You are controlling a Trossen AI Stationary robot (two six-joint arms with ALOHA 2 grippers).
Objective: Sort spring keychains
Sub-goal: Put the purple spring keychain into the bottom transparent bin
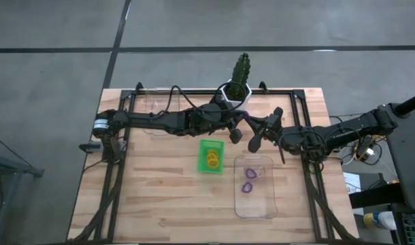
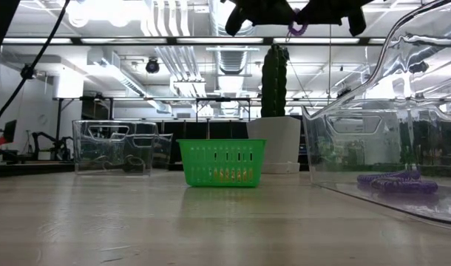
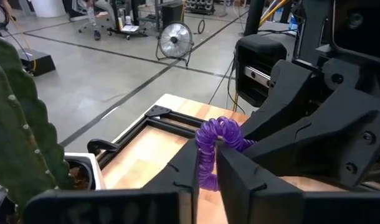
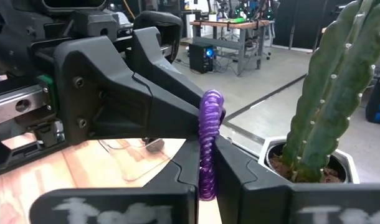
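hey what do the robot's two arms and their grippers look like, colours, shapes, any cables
Both arms are matte black with chunky, angular housings. The left gripper and right gripper each have two flat, wedge-shaped black fingers with visible screw heads. Thin black cables loop along the left arm; more cables trail by the right arm's base.

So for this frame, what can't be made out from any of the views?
- Count of orange rings in the small green plastic tray: too small in the high view; the tray's mesh wall hides them in the low view.
- Contents of the far clear plastic tray: reflections blur it in the low view.
- Which pincer truly holds the purple coiled spring keychain: the left pincer and right pincer both have their fingers around it.
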